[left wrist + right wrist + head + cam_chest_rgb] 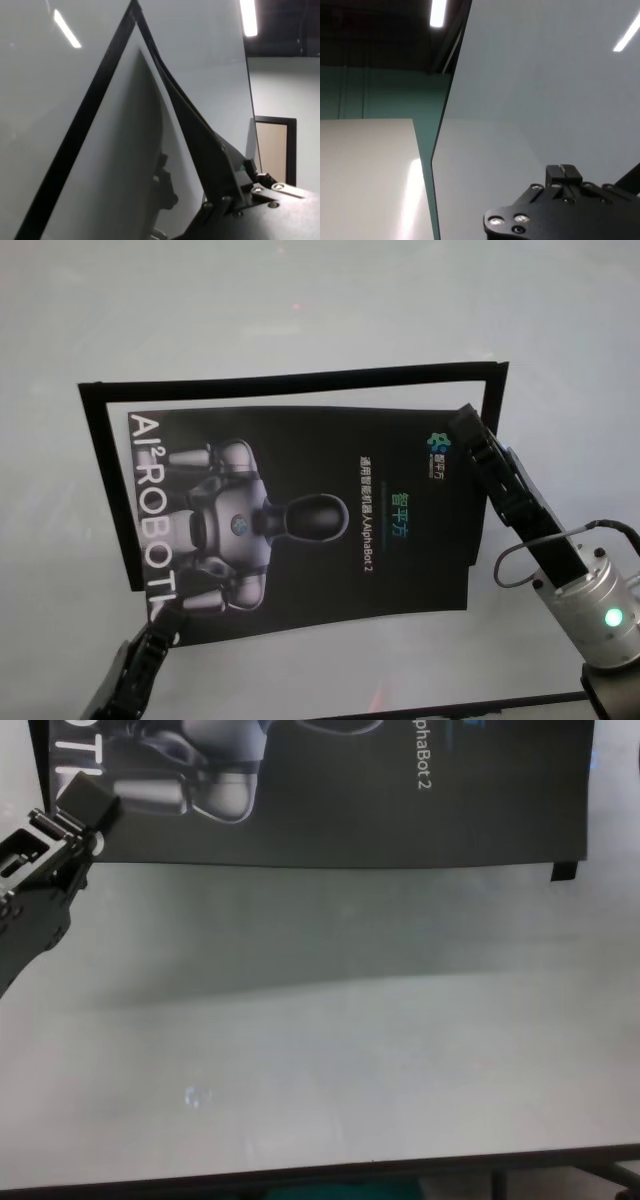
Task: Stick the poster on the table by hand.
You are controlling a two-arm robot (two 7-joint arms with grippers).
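Note:
The poster (300,510), a dark sheet with a silvery robot figure and pale lettering, hangs slightly bowed just above the pale table (300,300). My left gripper (160,625) is shut on its near left corner. The chest view shows that gripper's (85,805) square pad over this corner, and the poster (350,820) casts a shadow on the table (350,1050). In the left wrist view the poster (200,135) runs edge-on into the left gripper (225,202). My right gripper (465,428) is shut on the far right corner.
A black tape outline (290,377) marks a rectangle on the table behind and to the left of the poster. A short black tape piece (565,871) shows near the poster's near right corner. The table's dark front edge (300,1182) runs close to my body.

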